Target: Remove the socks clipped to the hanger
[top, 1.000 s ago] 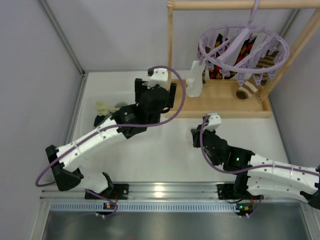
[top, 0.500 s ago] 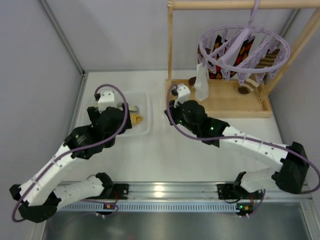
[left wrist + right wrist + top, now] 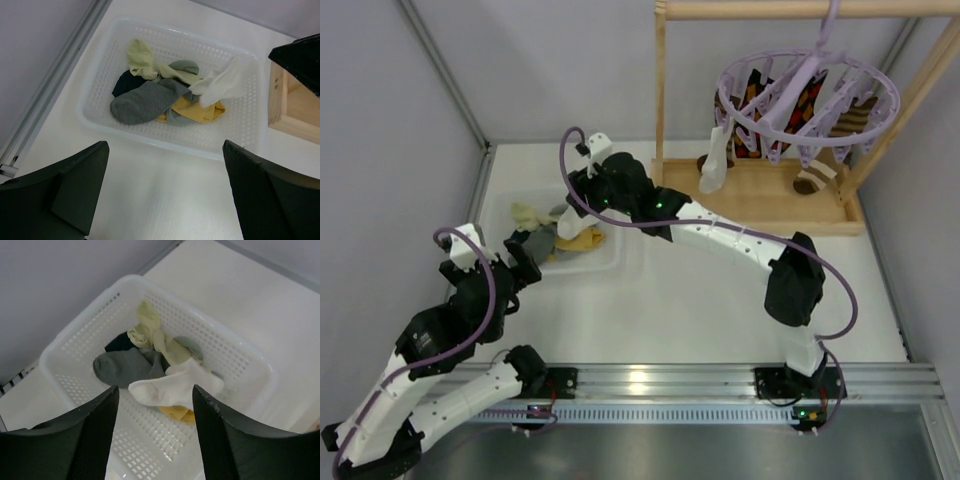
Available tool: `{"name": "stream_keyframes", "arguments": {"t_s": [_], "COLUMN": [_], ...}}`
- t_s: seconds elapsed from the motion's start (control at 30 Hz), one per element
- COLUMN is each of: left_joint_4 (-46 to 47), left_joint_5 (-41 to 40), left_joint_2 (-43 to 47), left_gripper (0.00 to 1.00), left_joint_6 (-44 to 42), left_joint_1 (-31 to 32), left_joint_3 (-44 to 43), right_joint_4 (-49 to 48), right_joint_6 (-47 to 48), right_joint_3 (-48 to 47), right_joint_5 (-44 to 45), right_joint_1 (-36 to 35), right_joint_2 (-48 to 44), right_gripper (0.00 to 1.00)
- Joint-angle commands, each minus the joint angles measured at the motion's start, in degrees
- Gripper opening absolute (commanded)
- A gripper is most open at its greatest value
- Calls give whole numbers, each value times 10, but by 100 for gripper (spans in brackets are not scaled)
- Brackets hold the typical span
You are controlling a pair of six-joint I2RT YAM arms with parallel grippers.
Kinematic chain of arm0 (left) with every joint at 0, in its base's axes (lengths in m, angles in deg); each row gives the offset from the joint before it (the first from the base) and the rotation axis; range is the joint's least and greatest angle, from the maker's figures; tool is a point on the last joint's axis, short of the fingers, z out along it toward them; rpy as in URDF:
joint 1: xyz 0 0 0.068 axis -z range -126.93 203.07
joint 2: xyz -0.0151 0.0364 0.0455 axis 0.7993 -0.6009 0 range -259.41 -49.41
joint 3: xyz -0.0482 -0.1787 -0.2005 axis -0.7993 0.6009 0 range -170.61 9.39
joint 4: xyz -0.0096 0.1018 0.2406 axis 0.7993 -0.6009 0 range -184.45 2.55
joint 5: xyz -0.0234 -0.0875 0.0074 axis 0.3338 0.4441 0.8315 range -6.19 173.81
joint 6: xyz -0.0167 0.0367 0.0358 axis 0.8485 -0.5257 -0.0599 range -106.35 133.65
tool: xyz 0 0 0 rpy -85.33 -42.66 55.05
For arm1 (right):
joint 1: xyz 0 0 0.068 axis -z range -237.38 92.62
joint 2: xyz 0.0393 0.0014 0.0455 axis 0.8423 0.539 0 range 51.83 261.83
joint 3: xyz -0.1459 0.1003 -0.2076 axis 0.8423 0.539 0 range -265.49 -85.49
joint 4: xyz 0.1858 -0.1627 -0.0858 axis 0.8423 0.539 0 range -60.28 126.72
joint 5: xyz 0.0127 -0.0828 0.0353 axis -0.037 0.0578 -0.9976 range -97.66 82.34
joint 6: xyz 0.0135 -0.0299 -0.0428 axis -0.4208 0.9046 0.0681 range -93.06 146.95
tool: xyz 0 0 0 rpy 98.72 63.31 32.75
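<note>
The lavender hanger (image 3: 750, 126) hangs from the wooden rack at the back right. Clipped to it are a white sock (image 3: 716, 162), diamond-patterned socks (image 3: 754, 98) and a striped sock (image 3: 818, 178). My right gripper (image 3: 576, 204) (image 3: 155, 390) is open above the white basket (image 3: 90, 305), nothing between its fingers. Just below it another white sock (image 3: 175, 387) (image 3: 222, 82) lies loose on the pile in the basket. My left gripper (image 3: 520, 262) (image 3: 165, 145) is open and empty over the table, in front of the basket's near rim.
The basket (image 3: 620, 256) also holds a grey sock (image 3: 145, 100), a yellow sock (image 3: 192, 110), pale green ones and a dark one. The wooden rack base (image 3: 760, 205) stands right of the basket. A grey wall runs along the table's left edge.
My right arm has swung left from the rack to above the basket and its jaws have opened; a white sock now lies beneath them. My left arm has drawn back toward the near left.
</note>
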Motion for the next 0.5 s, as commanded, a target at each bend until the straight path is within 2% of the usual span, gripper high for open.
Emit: {"name": "stream_keyframes", "arguments": {"t_s": [0.0,0.03,0.17,0.2,0.23,0.27,0.3,0.33,0.37,0.47], "left_joint_4": [2,2,13,32,59,142,187,228,317,443], "left_joint_5": [8,11,72,94,162,197,232,309,340,434], "left_joint_2": [-21,-27,-89,-113,-121,-129,-144,-151,-162,-212], "left_gripper": [99,99,99,99,99,99,99,99,99,99], "left_joint_6": [11,12,38,42,32,20,0,-9,-15,-49], "left_joint_1": [1,1,1,1,1,2,2,2,2,2], "left_joint_3": [4,1,-19,-20,-8,7,23,37,64,107], "right_joint_4": [-15,-26,-38,-39,-38,-33,-25,-6,2,51], "right_joint_6": [2,-1,2,1,1,-1,-5,-5,-6,-14], "right_joint_3": [45,67,173,225,249,274,317,339,359,426], "right_joint_5": [-2,1,55,67,79,100,113,126,149,168], "right_joint_1": [-8,-8,-7,-7,-7,-4,-2,0,3,4], "right_joint_2": [-42,-77,-192,-219,-278,-306,-335,-394,-424,-548], "right_gripper": [59,64,68,70,73,75,76,77,77,78]}}
